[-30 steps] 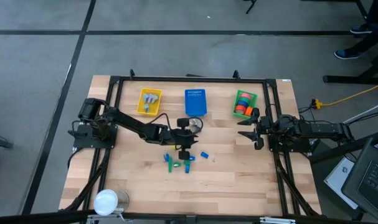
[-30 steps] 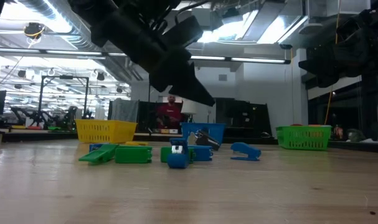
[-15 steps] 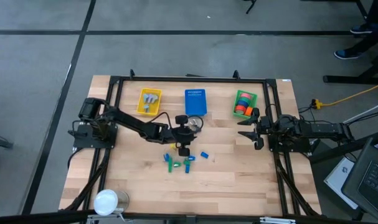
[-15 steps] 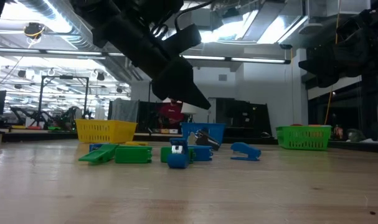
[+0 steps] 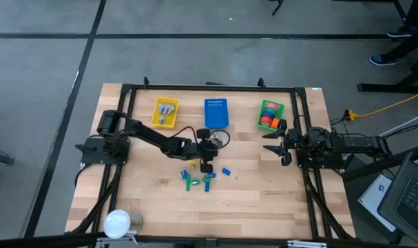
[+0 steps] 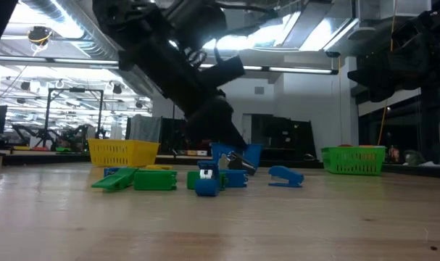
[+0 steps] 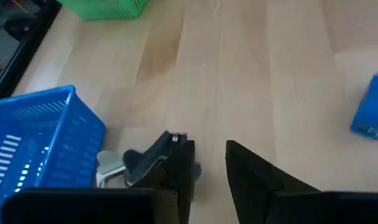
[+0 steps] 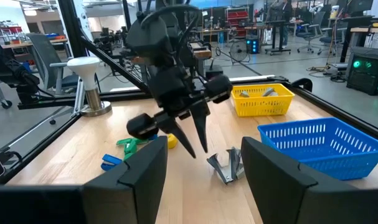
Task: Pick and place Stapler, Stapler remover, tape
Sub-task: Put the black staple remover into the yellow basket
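Left wrist view shows the staple remover [image 7: 136, 163] lying on the bench [image 7: 288, 74] just beside the blue basket [image 7: 33, 146]; it looks light, stiff and slippery, best pinched across its dark body; the left gripper [image 7: 207, 165] hovers over it, fingers parted, grasping nothing; the right gripper [image 5: 277, 143] waits released near the green basket [image 5: 268, 115].

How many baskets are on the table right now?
3, in a row along the far side: the yellow basket toward the left arm's side, the blue basket in the middle, the green basket toward the right arm's side. None appear hidden.
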Motion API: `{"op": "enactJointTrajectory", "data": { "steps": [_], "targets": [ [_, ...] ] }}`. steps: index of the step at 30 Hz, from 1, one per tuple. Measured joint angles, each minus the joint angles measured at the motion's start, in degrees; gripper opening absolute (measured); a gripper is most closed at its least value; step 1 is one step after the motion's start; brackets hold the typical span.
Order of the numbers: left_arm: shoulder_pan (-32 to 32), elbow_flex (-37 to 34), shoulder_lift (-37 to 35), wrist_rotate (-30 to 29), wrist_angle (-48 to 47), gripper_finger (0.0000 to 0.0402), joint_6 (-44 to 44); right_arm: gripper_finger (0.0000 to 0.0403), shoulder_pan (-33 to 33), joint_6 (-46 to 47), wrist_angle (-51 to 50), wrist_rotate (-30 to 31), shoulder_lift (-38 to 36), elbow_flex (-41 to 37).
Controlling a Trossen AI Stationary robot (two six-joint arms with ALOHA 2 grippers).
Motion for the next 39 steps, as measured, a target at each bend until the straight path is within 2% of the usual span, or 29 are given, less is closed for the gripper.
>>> {"op": "enactJointTrajectory", "data": {
  "steps": [4, 8, 13, 18, 24, 32, 39],
  "targets": [
    [0.29, 0.76, 1.4, 0.12, -0.13, 0.0091, 1.98, 0.021, -0.02, 0.01, 0.0, 0.02, 0.01, 0.01],
    [0.47, 0.72, 2.11, 0.29, -2.67, 0.012, 1.17, 0.0211, 0.0, 0.01, 0.02, 0.02, 0.0, 0.01],
    [0.51, 0.74, 2.06, -2.54, -2.65, 0.0159, 1.77, 0.0211, -0.01, 0.01, 0.02, 0.02, 0.01, 0.01],
    [0.49, 0.68, 2.24, -2.44, -2.95, 0.017, 2.55, 0.0211, 0.0, 0.01, 0.02, 0.02, 0.02, 0.01],
    [0.49, 0.7, 4.93, -3.4, -1.05, 0.0138, 3.79, 0.0211, 0.0, -0.01, 0.02, 0.0, 0.0, -0.01],
    [-1.28, 0.76, 6.73, -10.76, 0.9, 0.0036, 5.7, 0.0211, -0.02, -0.01, 0.02, 0.02, 0.02, 0.01],
    [-1.52, 0.59, 6.48, -11.86, 1.42, 0.0031, 5.51, 0.0211, 0.0, 0.01, 0.02, 0.02, 0.0, 0.01]
  ]
}}
